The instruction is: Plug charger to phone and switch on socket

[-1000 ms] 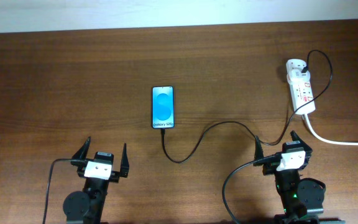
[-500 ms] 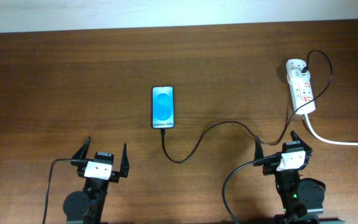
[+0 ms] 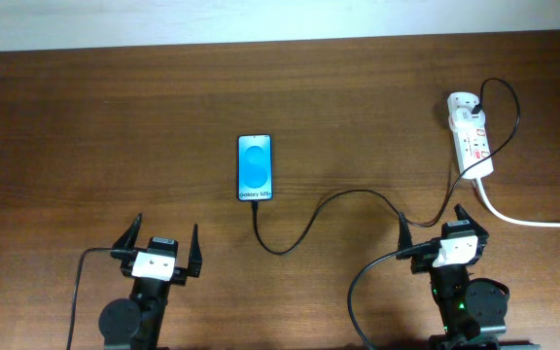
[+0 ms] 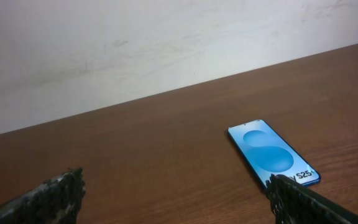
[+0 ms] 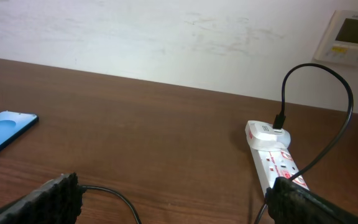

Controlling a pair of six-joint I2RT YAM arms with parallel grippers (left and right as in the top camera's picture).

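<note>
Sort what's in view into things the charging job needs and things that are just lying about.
Needed for the job:
- phone
- charger cable
- socket strip

Just there:
- thick white cord feeding the socket strip
- wall panel behind the table
- arms' own black cables

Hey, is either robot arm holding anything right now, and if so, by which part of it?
Nothing is held. The left pincer and the right pincer both stand open, gripping nothing.
</note>
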